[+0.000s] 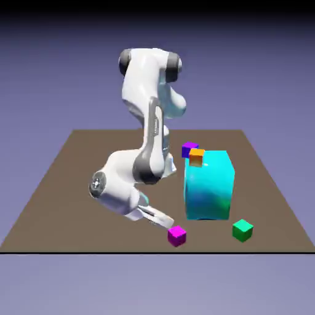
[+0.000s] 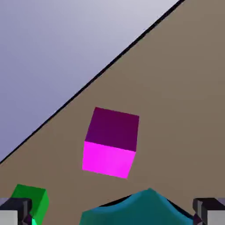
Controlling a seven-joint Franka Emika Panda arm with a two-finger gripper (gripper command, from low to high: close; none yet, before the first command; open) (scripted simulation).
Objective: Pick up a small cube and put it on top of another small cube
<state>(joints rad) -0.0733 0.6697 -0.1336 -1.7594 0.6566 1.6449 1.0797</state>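
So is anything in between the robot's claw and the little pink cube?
No. In the hand view a corner of the big cyan block shows between the fingers, but it doesn't cover the small cube. The exterior view agrees.

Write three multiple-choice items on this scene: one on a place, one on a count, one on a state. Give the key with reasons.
1. Where is the orange cube?
A. on the big cyan block
B. on the table
C. in the gripper

2. How many small cubes show in the exterior view?
A. two
B. four
C. six

3. The magenta cube is:
A. held up
B. stacked
C. lying on the table, ungrasped

Key: A, it sits at the block's top edge; B, magenta, green, orange, purple; C, the fingertips are short of it.
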